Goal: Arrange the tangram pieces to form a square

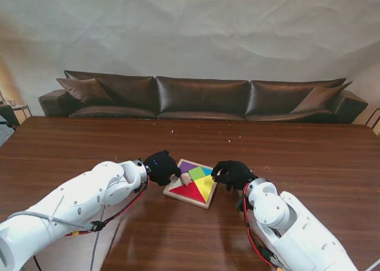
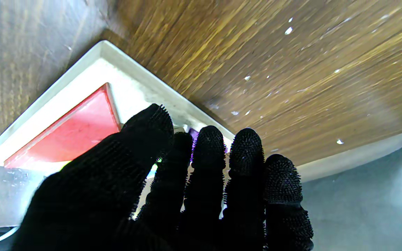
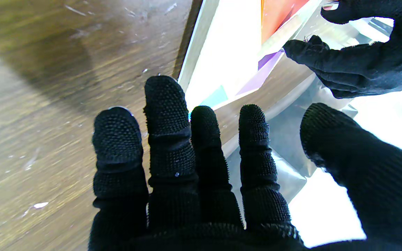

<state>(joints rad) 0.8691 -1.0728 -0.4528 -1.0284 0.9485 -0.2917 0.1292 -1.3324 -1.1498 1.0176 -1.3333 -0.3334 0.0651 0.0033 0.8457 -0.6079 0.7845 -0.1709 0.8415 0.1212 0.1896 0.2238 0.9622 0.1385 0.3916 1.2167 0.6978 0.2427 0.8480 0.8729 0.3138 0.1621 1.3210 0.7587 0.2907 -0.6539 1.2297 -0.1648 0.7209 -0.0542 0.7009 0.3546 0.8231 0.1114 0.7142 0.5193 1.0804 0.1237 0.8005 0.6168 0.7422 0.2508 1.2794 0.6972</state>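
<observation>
**Two gloved hands at a puzzle tray**

A wooden tray [image 1: 205, 202] of coloured pieces lies on the table [image 1: 309, 164] between both hands. The left hand [image 1: 161, 166] has fingers close together, tips over the tray's edge. The right hand [image 1: 233, 174] has fingers spread, holding nothing, just beside the tray.

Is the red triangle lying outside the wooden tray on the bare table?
No, the red triangle lies inside the tray, next to the yellow piece, in the stand view.

Tangram tray [image 1: 205, 202] mid-table [image 1: 309, 158] (pieces [image 1: 191, 191] inside), sofa [image 1: 202, 97] behind
</observation>
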